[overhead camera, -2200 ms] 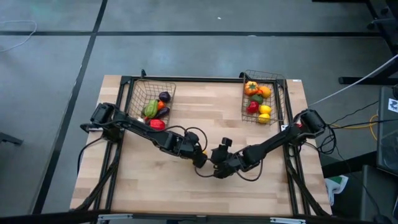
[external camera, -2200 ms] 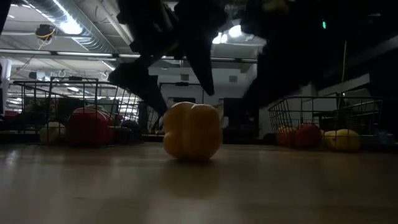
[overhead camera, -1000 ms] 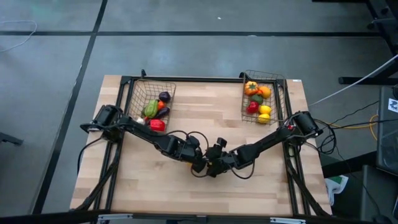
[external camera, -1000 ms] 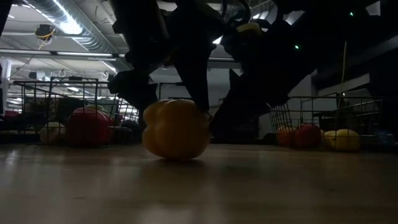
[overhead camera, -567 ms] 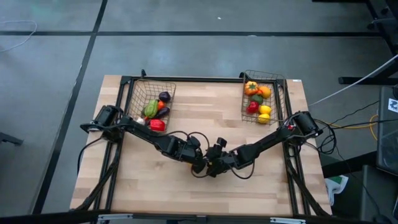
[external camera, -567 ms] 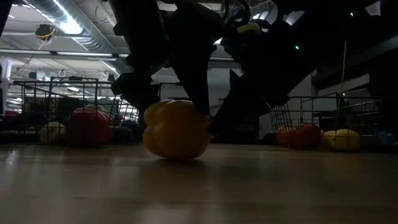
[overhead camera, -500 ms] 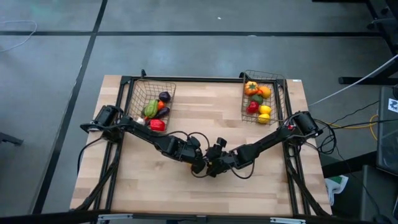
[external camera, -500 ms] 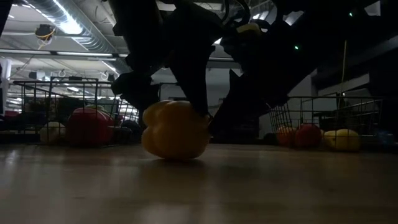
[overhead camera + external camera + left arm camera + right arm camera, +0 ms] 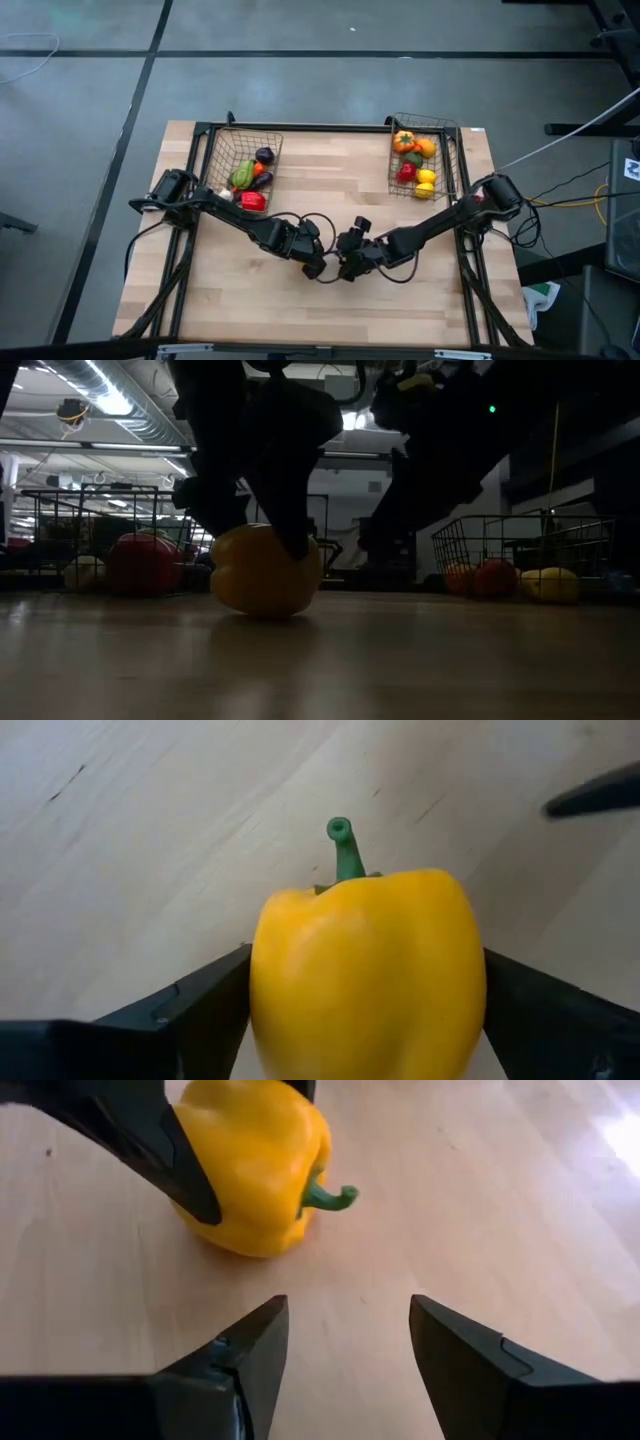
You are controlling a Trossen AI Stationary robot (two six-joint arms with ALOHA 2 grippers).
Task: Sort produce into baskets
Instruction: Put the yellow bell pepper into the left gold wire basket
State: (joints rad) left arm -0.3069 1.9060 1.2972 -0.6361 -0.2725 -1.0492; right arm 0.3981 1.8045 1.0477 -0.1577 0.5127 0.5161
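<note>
A yellow pepper [image 9: 262, 570] with a green stem [image 9: 344, 845] lies on its side on the wooden table near the middle. My left gripper [image 9: 317, 267] is closing on it. My right gripper [image 9: 345, 1350] is open and empty, just to the pepper's right, with its fingers off the pepper; it also shows in the high view [image 9: 347, 266]. In the high view the grippers hide the pepper. The left basket [image 9: 243, 165] at the far left holds green, purple, orange and red pieces. The right basket [image 9: 422, 158] at the far right holds orange, red and yellow pieces. My left gripper has the pepper's body between its two fingers, one on each flank [image 9: 262, 990]. The fingers [image 9: 290, 525] slant down from above and from the table's left. The stem points away from the wrist. The pepper's underside rests on the table.
Bare wood lies all around the pepper and toward the near edge. The two arms meet close together at the table's middle. A black frame [image 9: 300, 127] runs along the far edge between the baskets.
My right gripper has drawn back from the pepper, up and toward the table's right. The pepper, between my left gripper's fingers, has slid a little toward the table's left and turned, staying on the table.
</note>
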